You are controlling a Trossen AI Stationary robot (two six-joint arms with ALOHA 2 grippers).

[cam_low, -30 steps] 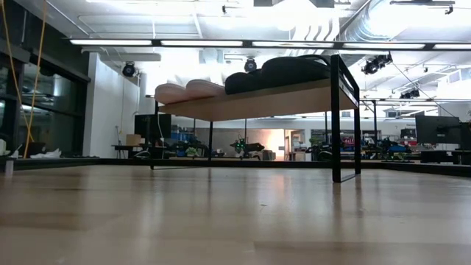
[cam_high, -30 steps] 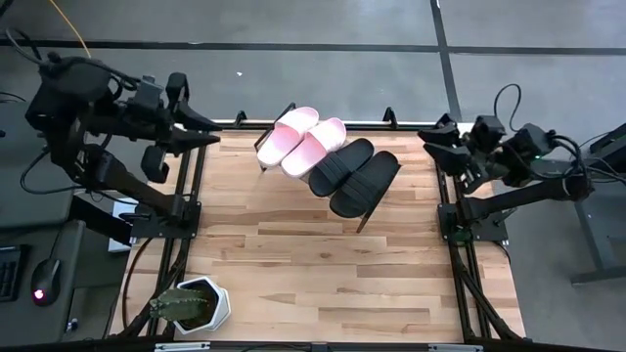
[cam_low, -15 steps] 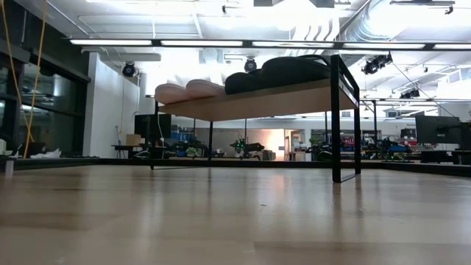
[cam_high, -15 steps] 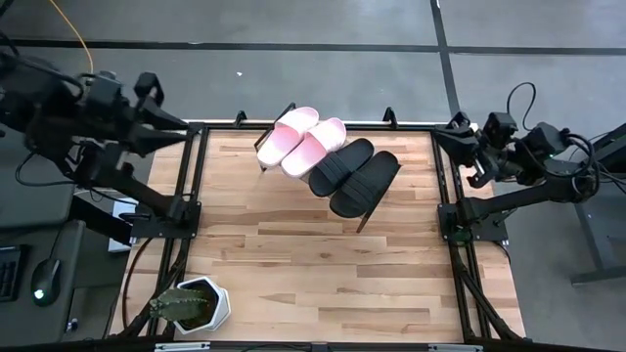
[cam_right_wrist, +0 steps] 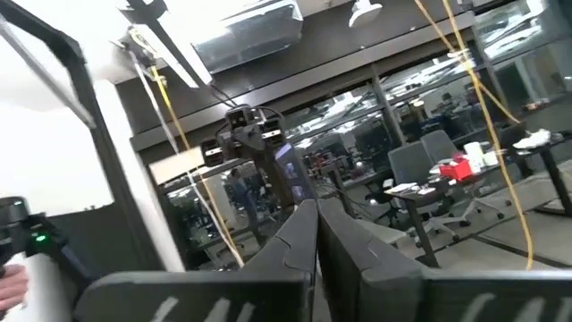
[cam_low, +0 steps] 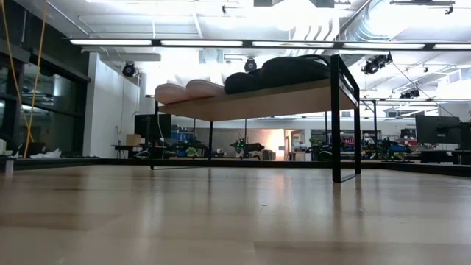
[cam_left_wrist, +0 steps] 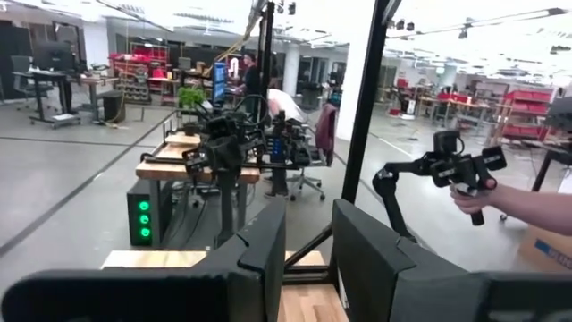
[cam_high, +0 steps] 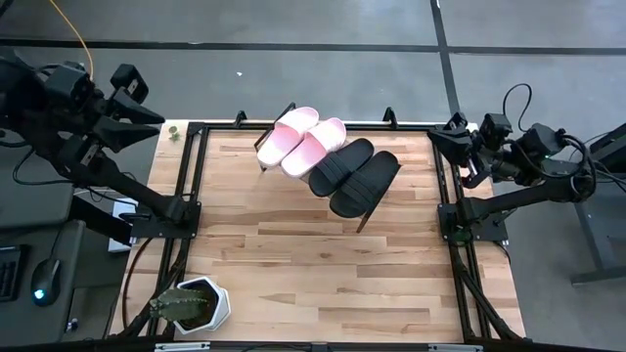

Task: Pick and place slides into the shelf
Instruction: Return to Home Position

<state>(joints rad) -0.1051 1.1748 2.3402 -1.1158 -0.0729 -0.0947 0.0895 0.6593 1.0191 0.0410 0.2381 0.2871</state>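
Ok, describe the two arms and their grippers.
The left arm and right arm are matte black, built of blocky jointed segments, with loose black cables looping off them. The left gripper and right gripper each have two dark, flat fingers tapering to blunt tips. No markings are readable.

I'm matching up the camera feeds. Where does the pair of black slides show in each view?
High view: black slides near the table's middle, just right of the pink slides.
Low view: upper middle, on top of the shelf, right of the pink slides.
Left wrist view: not in it.
Right wrist view: not in it.
Shared landmark: the pink slides lying beside them.
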